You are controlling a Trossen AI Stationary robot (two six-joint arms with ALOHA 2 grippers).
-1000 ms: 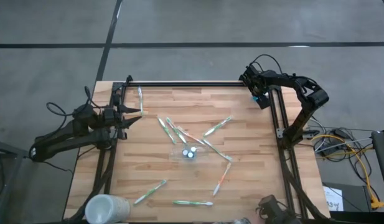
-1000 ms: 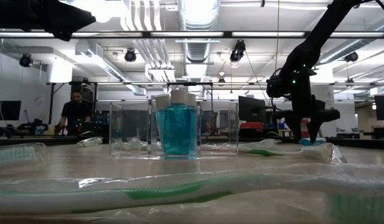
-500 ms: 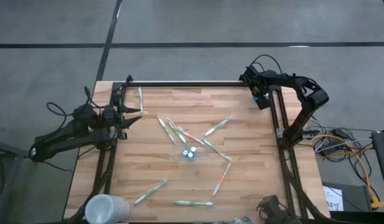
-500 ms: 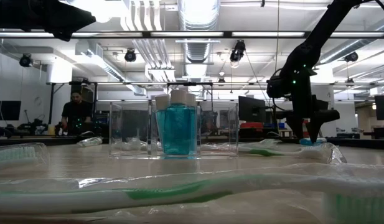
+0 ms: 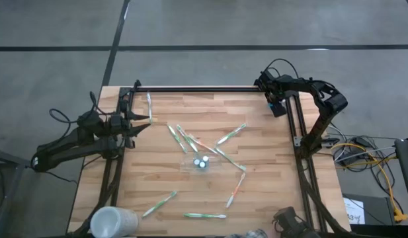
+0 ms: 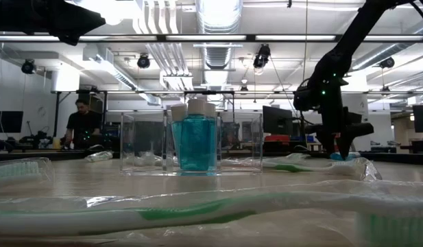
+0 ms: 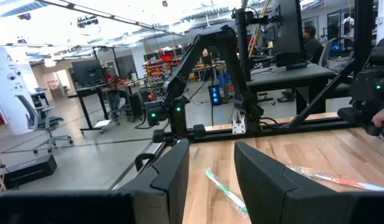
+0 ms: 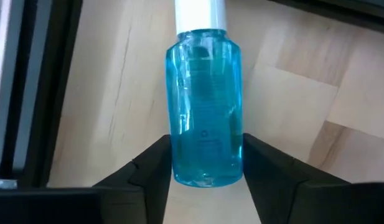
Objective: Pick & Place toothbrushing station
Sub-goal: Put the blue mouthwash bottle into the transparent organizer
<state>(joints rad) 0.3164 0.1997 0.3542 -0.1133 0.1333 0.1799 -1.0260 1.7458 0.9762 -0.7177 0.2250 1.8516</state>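
The right wrist view shows a blue bottle (image 8: 206,102) lying flat, its base between the right gripper (image 8: 206,163) fingers, white cap pointing away. Whether they clench it I cannot tell. The left gripper (image 7: 211,168) hangs released at the table's left edge.

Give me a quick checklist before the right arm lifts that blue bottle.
1. Blue bottle sits between the right end effector fingers: ok.
2. Fingers fully clamped on it: cannot tell.
3. Bottle cap on: ok.
4. Clear holder upright mid-table with blue bottles inside: ok.
5. Left end effector open, holding nothing, parked at the table's left edge: ok.
6. Room left in the holder: cannot tell.
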